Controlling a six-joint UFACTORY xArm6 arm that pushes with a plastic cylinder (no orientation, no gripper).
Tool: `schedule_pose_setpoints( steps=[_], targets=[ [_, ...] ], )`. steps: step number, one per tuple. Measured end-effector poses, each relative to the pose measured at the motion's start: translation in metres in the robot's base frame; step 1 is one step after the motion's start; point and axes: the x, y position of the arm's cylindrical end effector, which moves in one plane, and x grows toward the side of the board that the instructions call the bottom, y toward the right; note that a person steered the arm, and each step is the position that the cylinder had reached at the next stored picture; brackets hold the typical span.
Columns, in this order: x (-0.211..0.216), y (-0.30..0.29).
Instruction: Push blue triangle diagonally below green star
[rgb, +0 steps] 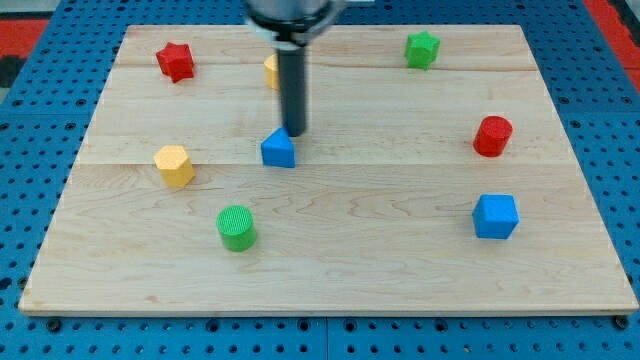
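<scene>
The blue triangle (279, 149) lies on the wooden board (330, 260), left of centre. The green star (422, 49) sits near the view's top, right of centre, far from the triangle. My tip (296, 134) stands just above and right of the blue triangle, touching or nearly touching its top edge. The dark rod rises straight up from there to the arm's body at the view's top.
A red star (175, 61) is at top left. A yellow block (271, 71) is partly hidden behind the rod. A yellow hexagon (174, 165), green cylinder (237, 227), red cylinder (492, 136) and blue cube (495, 216) also lie on the board.
</scene>
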Motion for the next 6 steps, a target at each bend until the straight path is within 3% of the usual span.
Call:
schedule_pose_setpoints(
  steps=[1, 3, 5, 6],
  targets=[
    [0.036, 0.01],
    [0.045, -0.017],
    [0.082, 0.077],
    [0.058, 0.042]
  ],
)
